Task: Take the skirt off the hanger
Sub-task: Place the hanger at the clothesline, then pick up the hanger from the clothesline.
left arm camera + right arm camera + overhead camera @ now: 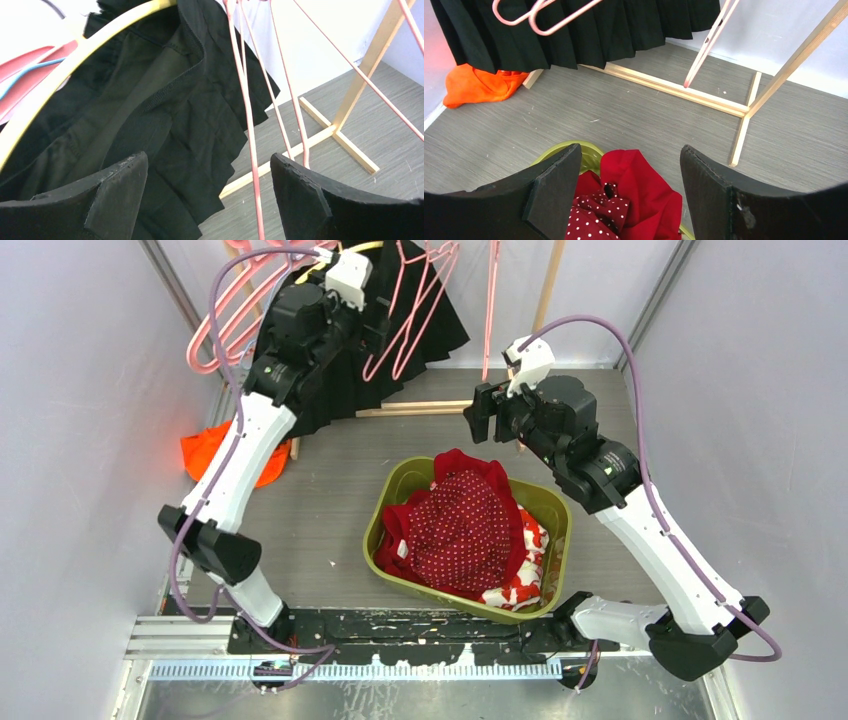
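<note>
**Task status: not complete.**

1. Skirt position. The skirt hangs at the back left of the cell, on the rack. In the left wrist view a pale yellow hanger curves across its waistband. The pleats fall free below it and reach down close to the floor. Judged from this, the skirt has not yet come off the hanger.

2. Left gripper. It is raised to the skirt's upper part, with the jaws spread wide and nothing clamped. Between the fingers its camera shows skirt pleats, wires of the pink hangers, the grey floor and the wooden rack base, all beyond the pads. Whether a pad touches the cloth cannot be told.

3. Right gripper. Its jaws stand apart and it holds nothing. It hovers over the far rim of the bin, well apart from the skirt. The bin holds red clothes.

4. Other items. An orange cloth lies on the floor below the skirt's left edge.

5. Work remaining, as judged. The waistband must be gripped and drawn clear of the hanger. None of this is visibly done. The neighbouring pink hangers crowd the approach and could snag.
</note>
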